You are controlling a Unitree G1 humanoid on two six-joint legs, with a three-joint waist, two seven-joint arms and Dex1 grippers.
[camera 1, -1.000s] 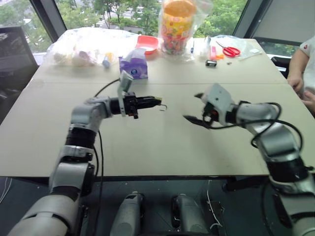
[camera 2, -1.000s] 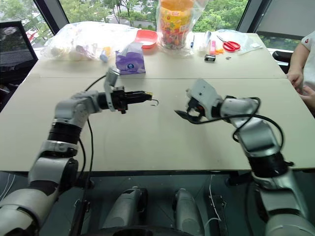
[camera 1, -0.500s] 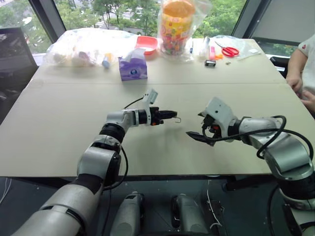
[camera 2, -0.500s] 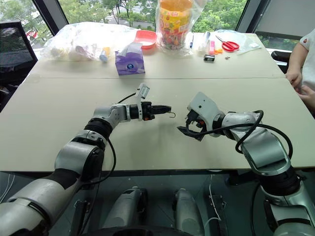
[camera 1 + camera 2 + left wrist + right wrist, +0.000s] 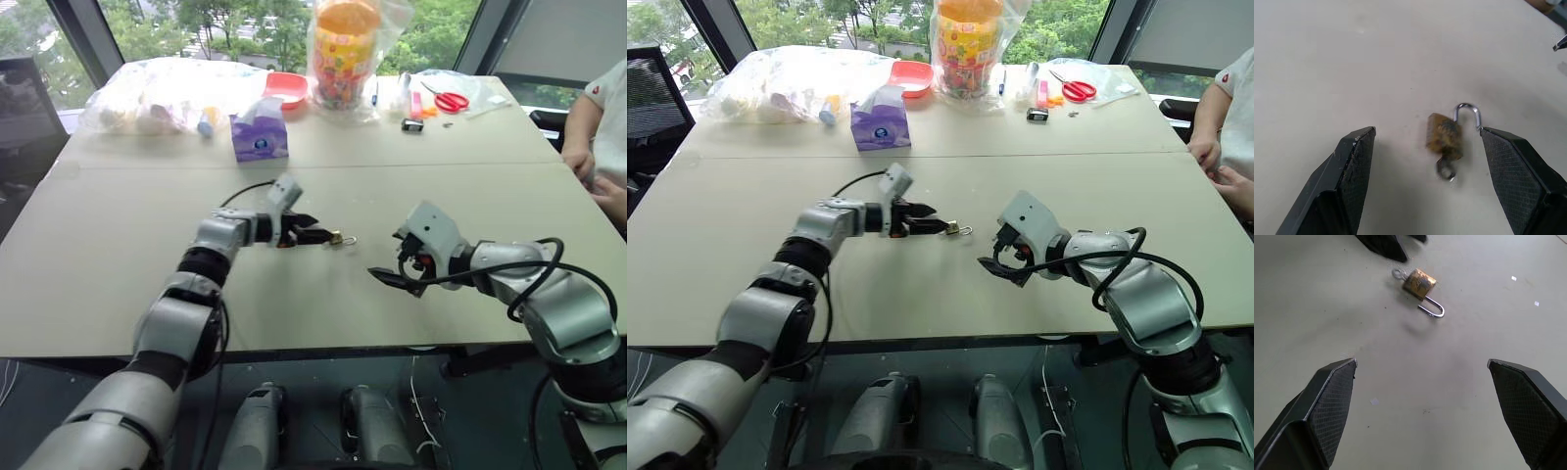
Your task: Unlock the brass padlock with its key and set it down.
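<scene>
Tiny golden-brass padlock [image 5: 1445, 136] with silver shackle sprung open, small silvery key [image 5: 1445, 169] in it, between spread-wide left hand [image 5: 1449, 161] fingers; right hand [image 5: 1420, 367] gaping, empty, near on beige table [image 5: 323, 304].

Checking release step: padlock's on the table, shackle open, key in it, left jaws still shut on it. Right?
Not quite. The left gripper has its jaws open; the padlock lies free on the table between them, as the left wrist view shows. The rest holds: the shackle is open and the key sits in the body.
</scene>
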